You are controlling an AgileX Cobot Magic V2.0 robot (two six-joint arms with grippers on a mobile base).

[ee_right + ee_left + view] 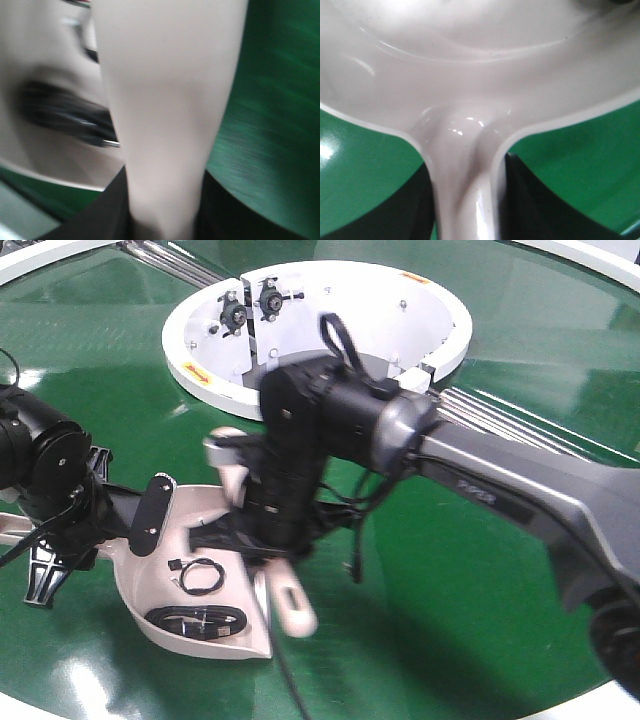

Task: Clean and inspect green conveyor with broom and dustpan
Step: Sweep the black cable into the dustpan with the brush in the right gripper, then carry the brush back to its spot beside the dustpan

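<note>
While the dustpan (140,585) rests on the green conveyor (450,590) toward its near left edge, the left gripper (465,200) pinches the pan's handle between its dark fingers. The right gripper (165,200), blurred, pinches the broom (290,605), whose slotted end hangs beside the pan's right side. Two black cable coils (205,622) lie inside the pan

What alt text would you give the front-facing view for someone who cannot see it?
Two dark robot arms work over a glossy green conveyor: the left arm holds a pale pink dustpan containing coiled black cables, while the blurred right arm holds a matching broom over it. A white ring-shaped opening sits behind them.
</note>
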